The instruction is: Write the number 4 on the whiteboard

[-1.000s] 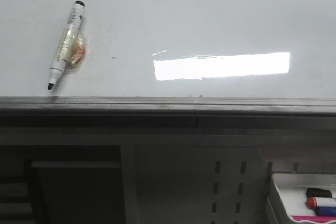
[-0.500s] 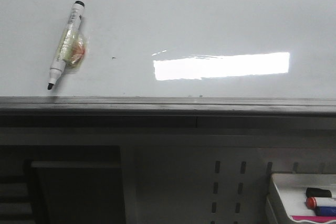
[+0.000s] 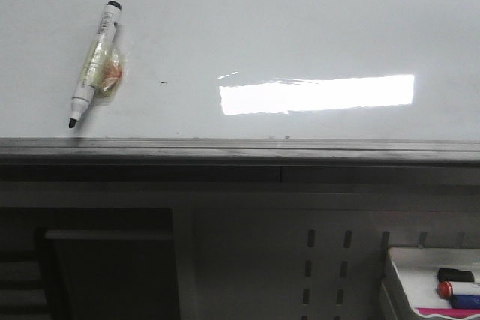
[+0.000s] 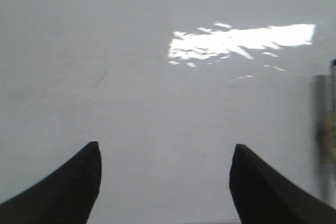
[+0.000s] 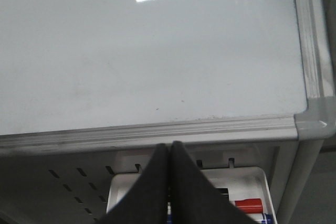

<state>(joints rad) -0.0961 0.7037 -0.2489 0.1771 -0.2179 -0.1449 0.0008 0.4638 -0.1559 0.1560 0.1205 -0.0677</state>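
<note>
Nearest, right gripper (image 5: 169,182) is clenched empty above the marker tray (image 3: 405,264); left gripper (image 4: 164,182) hangs released over the bare whiteboard (image 3: 300,20). No 4 exists. The marker (image 3: 96,64), at ten o'clock, could roll if nudged.

whiteboard (image 3: 300,20) | glossy white, grey edge rail, flat | bright rectangular reflection | unmarked

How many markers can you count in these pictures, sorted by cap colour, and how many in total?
Black-capped markers: 2, one lying on the whiteboard at, one in the white tray at
Red-capped markers: 1
Blue markers: 1
Total: 4
</note>
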